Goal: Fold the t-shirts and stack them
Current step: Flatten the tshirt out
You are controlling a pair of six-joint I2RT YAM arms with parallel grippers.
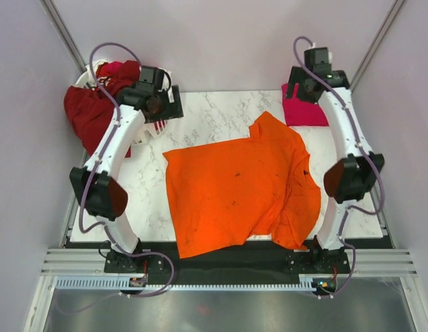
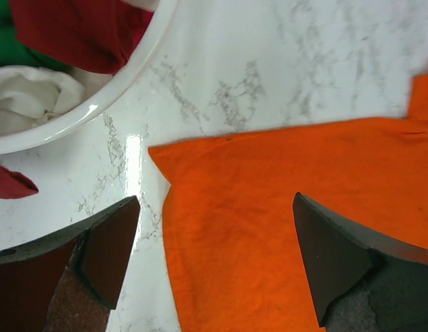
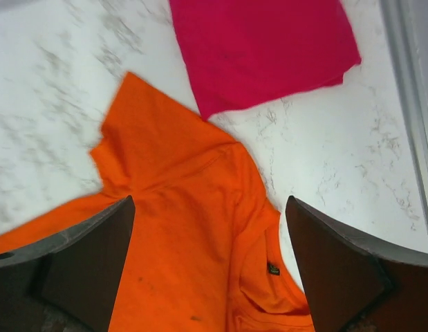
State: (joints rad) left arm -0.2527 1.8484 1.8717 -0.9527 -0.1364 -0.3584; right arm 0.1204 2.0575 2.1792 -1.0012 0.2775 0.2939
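The orange shirt (image 1: 241,190) lies spread on the middle of the bench (image 1: 220,114), not yet folded, within easy reach from both sides. The left claw (image 2: 215,207) and the right claw (image 3: 210,204) hover released and empty over its far edge, probably to pinch it.

Matt orange cloth t-shirt (image 1: 238,190) lies on a glossy white marble-patterned table (image 1: 207,114) beside a smooth plastic basket (image 2: 124,83).

no legible text, neck tag (image 3: 272,268) seemingly blurred
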